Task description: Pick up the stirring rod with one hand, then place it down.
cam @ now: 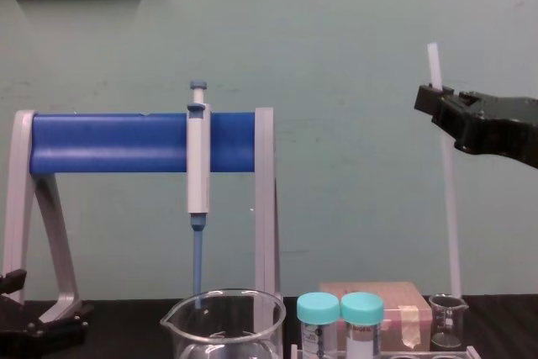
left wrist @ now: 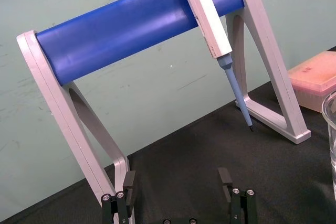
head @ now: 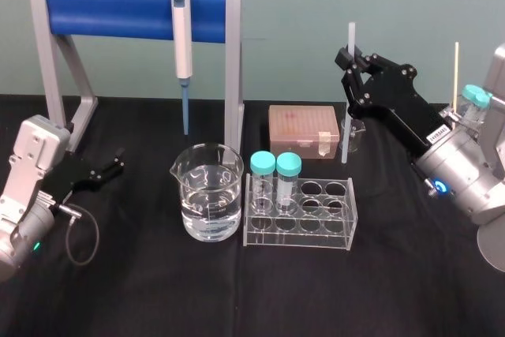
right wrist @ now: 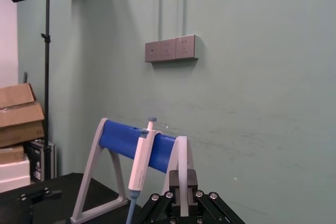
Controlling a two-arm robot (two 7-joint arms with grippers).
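Note:
The stirring rod (head: 347, 92), long, thin and white, stands nearly upright at the right rear of the table. My right gripper (head: 352, 61) is shut on it near its top end. In the chest view the rod (cam: 447, 199) reaches down from the black gripper (cam: 435, 97) to the rim of a small glass beaker (cam: 447, 310). I cannot tell whether its tip is inside the beaker. My left gripper (head: 117, 161) lies low at the table's left, and its fingers (left wrist: 128, 182) are open around nothing.
A grey pipette (head: 182, 29) hangs on the blue-barred stand (head: 118, 9) at the back left. A water-filled beaker (head: 209, 191), a clear rack (head: 300, 215) with two teal-capped vials and a pink tip box (head: 304, 128) fill the middle.

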